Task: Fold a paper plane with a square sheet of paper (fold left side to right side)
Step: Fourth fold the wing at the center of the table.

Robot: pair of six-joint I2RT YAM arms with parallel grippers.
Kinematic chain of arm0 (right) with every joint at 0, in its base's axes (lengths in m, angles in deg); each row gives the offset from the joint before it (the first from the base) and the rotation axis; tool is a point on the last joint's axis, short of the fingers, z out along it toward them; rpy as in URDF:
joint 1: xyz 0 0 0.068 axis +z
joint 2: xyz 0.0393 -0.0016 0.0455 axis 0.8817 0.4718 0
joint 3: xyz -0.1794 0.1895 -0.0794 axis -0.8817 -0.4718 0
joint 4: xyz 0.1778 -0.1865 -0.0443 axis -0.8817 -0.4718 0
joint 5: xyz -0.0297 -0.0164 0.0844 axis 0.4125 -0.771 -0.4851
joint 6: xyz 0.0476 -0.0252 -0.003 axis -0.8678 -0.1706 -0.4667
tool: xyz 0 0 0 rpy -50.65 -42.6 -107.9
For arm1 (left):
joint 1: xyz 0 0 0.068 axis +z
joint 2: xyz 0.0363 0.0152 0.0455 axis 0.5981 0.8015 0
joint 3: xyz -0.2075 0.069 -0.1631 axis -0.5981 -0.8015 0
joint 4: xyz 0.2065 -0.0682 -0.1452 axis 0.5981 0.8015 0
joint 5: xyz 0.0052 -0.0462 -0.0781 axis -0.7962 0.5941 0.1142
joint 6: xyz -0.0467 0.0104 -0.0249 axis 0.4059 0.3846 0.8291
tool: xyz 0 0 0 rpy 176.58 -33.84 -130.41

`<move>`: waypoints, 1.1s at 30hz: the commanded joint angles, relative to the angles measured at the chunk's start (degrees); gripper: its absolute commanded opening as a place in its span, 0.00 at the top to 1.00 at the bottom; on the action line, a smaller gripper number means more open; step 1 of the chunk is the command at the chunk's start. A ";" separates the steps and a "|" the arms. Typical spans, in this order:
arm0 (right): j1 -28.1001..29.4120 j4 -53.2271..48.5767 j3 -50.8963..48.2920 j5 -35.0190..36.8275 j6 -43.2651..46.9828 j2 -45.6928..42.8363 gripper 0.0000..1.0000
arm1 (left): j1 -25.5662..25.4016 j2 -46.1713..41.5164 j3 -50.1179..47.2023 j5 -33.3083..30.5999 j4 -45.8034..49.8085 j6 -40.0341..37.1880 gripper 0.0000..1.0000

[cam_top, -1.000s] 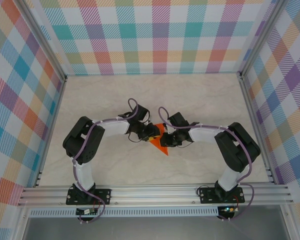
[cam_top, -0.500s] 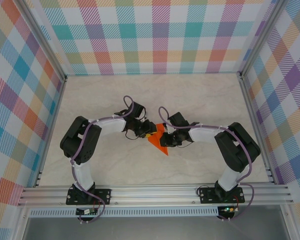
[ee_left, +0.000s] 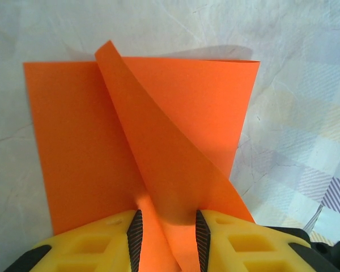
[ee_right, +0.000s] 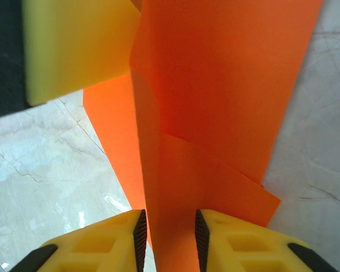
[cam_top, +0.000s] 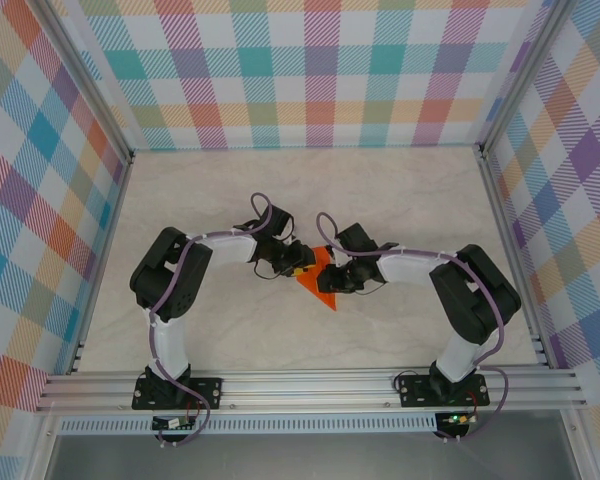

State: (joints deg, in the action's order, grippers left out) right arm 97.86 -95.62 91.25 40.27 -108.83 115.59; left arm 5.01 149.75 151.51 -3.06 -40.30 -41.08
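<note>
I count one orange sheet of paper (cam_top: 322, 286) and two grippers, all at the middle of the desk (cam_top: 410, 190); the left gripper (cam_top: 298, 268) and right gripper (cam_top: 334, 276) meet over the sheet. Since half a second ago my left elbow has swung in a little; the paper has stayed put. My left wrist camera shows a flap curling up into the gap between that gripper's parted fingers (ee_left: 135, 233); my right wrist camera shows paper standing between its fingers (ee_right: 199, 233), also apart.

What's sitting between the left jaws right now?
A lifted flap of the orange paper runs between the left gripper's jaws, which stand apart; the left wrist view shows it.
</note>
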 commanded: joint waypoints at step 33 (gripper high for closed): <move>-0.78 1.61 2.99 -5.12 2.50 2.86 0.83 | 0.26 0.71 -1.46 -0.09 -1.03 0.22 0.68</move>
State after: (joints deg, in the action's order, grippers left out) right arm 97.44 -96.08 95.08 37.38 -107.52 118.17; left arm 5.01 149.75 151.07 -3.04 -41.00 -40.89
